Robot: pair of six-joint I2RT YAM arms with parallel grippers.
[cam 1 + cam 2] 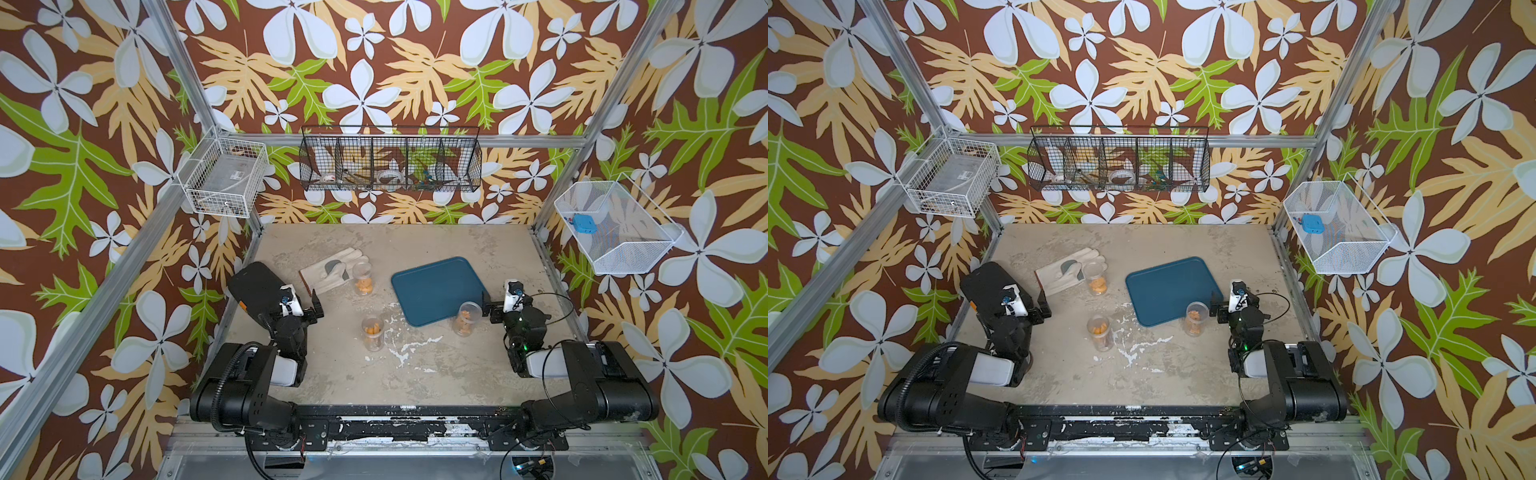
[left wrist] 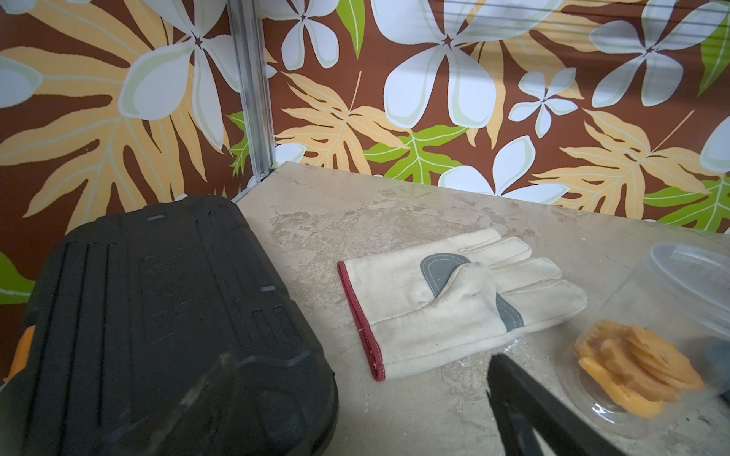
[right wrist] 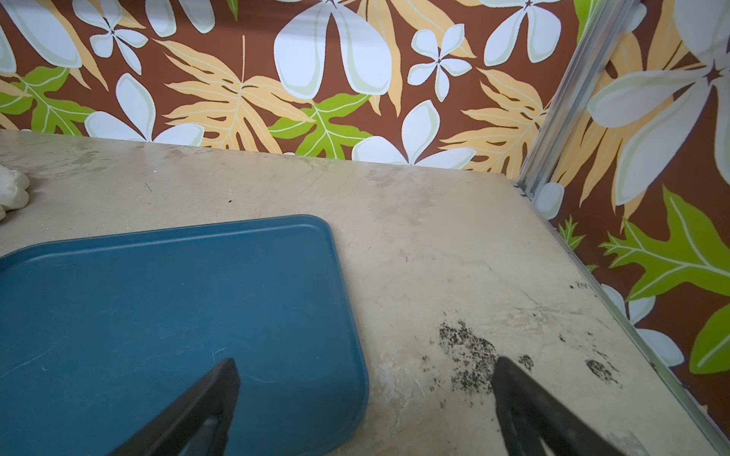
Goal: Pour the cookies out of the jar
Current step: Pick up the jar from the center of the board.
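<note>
Both spread and empty, the left gripper [image 1: 318, 305] and right gripper [image 1: 485, 306] hover, the right just beside a jar [image 1: 470, 310] of cookies [image 1: 464, 321], the tray [image 1: 432, 291] ahead, seemingly staged for pouring.

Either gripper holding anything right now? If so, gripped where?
Nothing is held. The left gripper and right gripper are both open, with nothing between the jaws.

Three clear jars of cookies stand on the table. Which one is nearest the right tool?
The jar at the blue tray's near corner, beside the right tool. The glove-side jar and the mid-table jar stand farther off.
</note>
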